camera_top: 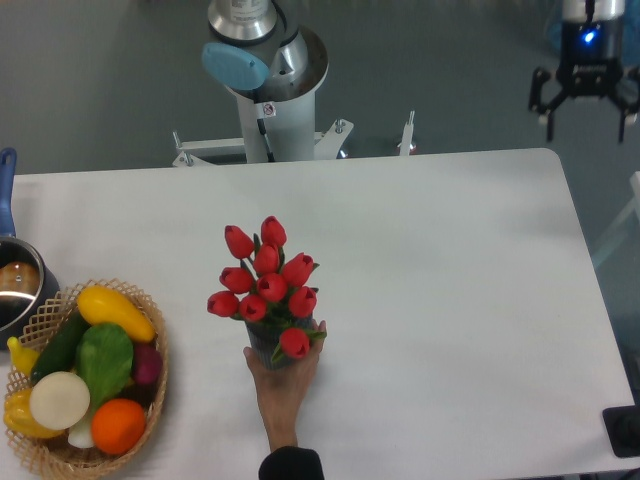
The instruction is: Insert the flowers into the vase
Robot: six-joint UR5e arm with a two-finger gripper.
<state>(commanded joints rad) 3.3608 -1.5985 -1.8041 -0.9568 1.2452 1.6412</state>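
Robotics lab, industrial arm base (268, 95) bolted behind white table (450, 300), bare grey floor (90, 80)

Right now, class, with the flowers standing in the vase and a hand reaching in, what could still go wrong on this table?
1. A person's hand is wrapped around the vase; if the arm swung back, it could strike the hand.
2. The flowers spread wider than the vase, so lifting or nudging it may tip the bunch out.
3. The tool hangs open past the table's far right corner, too far away to steady anything.
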